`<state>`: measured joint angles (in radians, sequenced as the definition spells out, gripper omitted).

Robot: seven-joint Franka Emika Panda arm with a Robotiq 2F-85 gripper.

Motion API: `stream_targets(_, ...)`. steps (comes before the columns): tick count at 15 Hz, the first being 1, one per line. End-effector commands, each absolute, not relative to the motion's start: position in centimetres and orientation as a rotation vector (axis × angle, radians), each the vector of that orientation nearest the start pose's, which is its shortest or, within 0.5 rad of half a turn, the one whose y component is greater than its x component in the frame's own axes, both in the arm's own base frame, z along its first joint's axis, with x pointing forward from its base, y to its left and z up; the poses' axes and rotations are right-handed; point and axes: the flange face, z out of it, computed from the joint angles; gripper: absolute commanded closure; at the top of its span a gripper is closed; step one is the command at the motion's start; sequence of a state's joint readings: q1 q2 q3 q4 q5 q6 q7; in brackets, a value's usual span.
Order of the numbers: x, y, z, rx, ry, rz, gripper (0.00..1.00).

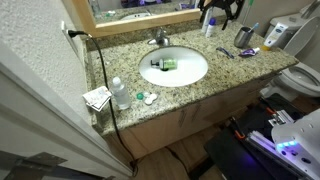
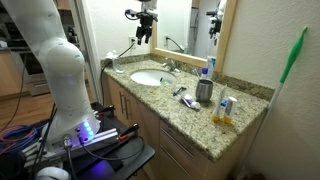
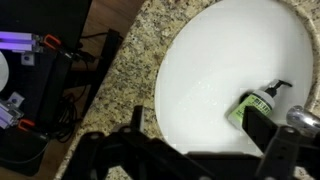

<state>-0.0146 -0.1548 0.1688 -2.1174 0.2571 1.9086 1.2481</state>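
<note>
Hand (image 2: 146, 38) wide open, downward-facing, high above the sink (image 2: 148, 77)

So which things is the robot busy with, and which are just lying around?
Busy with, it seems:
- gripper, open, high over the sink
- green bottle, lying in the sink

Just lying around:
- cup
- clear bottle
- faucet

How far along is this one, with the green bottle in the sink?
Nothing looks done: the green bottle lies in the sink, untouched. In hand: the gripper hangs high above the counter, fingers open and empty. Left, seemingly: descending to the bottle and gripping it.
</note>
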Motion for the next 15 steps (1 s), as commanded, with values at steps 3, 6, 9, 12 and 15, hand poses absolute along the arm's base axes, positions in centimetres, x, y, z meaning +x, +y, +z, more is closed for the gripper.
stream_targets(3,53.9,6.3,37.3,-2.28,1.867,0.57,0.0)
stream_targets(6,56.4,3.2,31.6,-2.055,1.991,0.634,0.0)
stream_targets(9,55.9,3.1,30.6,-2.006,2.015,0.679,0.0)
stream_targets(12,57.2,2.5,29.4,-1.93,2.029,0.715,0.0)
stream_targets(15,59.1,2.6,26.8,-1.857,2.117,0.718,0.0)
